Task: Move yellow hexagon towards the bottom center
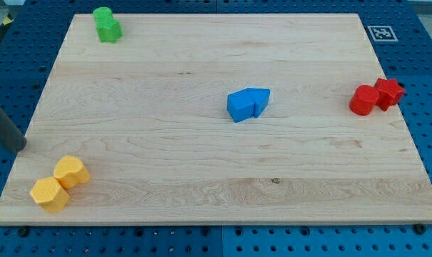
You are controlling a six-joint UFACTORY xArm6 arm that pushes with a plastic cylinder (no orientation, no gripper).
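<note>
Two yellow blocks lie touching near the board's bottom left corner. The lower-left one (49,194) looks like a hexagon. The upper-right one (71,171) has a rounded, heart-like shape. My dark rod comes in from the view's left edge, and my tip (19,147) rests at the board's left edge. The tip is above and to the left of the yellow pair, apart from both blocks.
Two green blocks (107,25) sit together at the top left. A blue cube (240,106) touches a blue wedge-like block (260,100) near the middle. A red cylinder (363,100) and a red star-like block (389,93) sit at the right edge. The wooden board (201,164) lies on a blue pegboard.
</note>
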